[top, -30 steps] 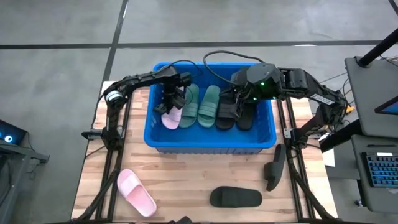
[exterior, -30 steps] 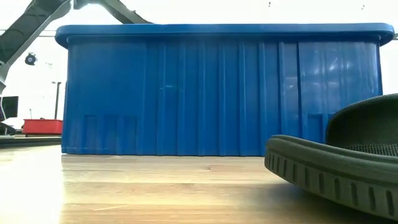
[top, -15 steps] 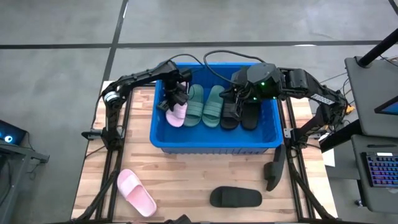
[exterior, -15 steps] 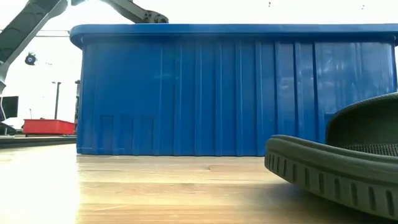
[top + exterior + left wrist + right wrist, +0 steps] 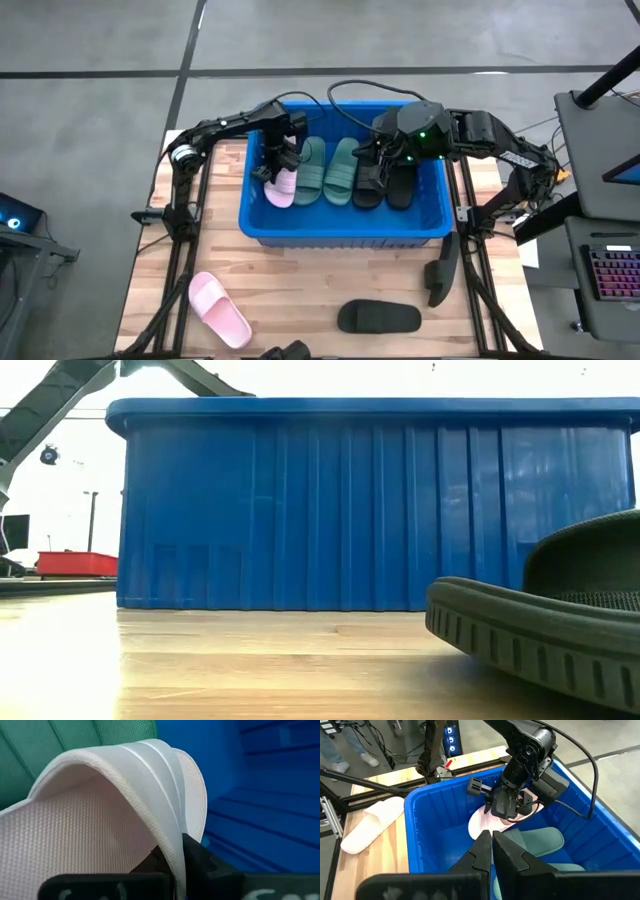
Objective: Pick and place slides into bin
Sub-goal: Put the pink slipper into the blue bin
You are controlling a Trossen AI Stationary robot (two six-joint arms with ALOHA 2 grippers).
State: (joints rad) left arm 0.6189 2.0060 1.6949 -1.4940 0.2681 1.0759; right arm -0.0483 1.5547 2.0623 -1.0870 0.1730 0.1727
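Inside the blue bin [image 5: 340,225] at the far middle of the bench [image 5: 300,290], the left gripper [image 5: 276,165] holds a light pink slide [image 5: 281,186] by its strap, fingers clamped on it at the bin's left end. Beside it in the bin lie two sage green slides [image 5: 325,170] and two black slides [image 5: 385,180], side by side. The right gripper [image 5: 385,160] hangs over the black pair at the bin's right end, its fingers [image 5: 485,852] pressed together with nothing between them. A second pink slide [image 5: 220,310] lies near the bench's front left corner, and another black slide [image 5: 380,318] rests along the front edge, well apart from the bin.
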